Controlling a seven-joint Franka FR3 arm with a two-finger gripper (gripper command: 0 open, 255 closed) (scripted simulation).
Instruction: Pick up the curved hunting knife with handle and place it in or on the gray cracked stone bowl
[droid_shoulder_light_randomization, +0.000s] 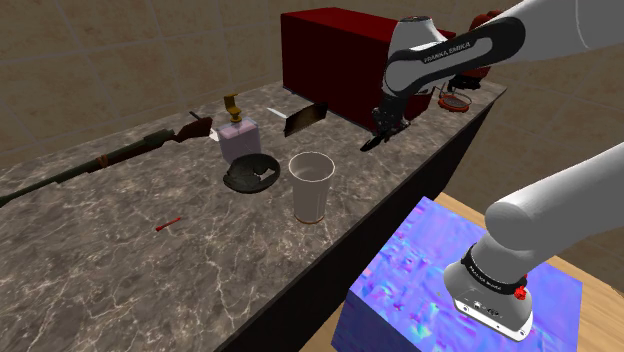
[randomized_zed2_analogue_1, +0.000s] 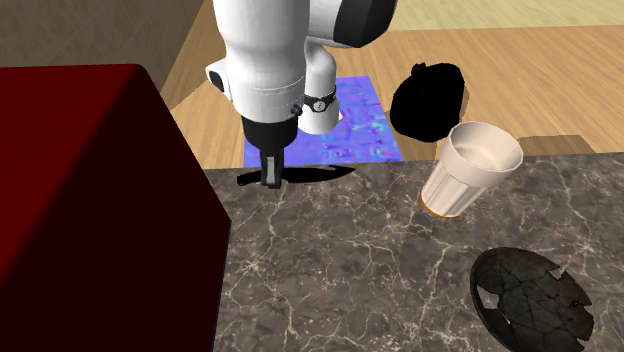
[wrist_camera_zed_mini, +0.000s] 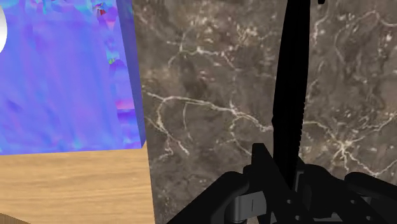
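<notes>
Grips knife (wrist_camera_zed_mini: 291, 76) near one end with gripper (wrist_camera_zed_mini: 284, 162) clamped | over counter (droid_shoulder_light_randomization: 150, 270) edge beside stand (droid_shoulder_light_randomization: 420, 270) | stiff, thin, slick, light: likely pivots, wants firm squeeze | bowl (droid_shoulder_light_randomization: 252, 176) mid-counter

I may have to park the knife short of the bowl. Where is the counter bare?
Bare marble lies between the cup and the red box, under the gripper holding the knife. A wider patch runs from the rifle to the counter's front edge, broken by one red stick. The bowl, bottle and cup crowd together.

arm link (droid_shoulder_light_randomization: 449, 51), lettering prob. "FRANKA EMIKA"
</notes>
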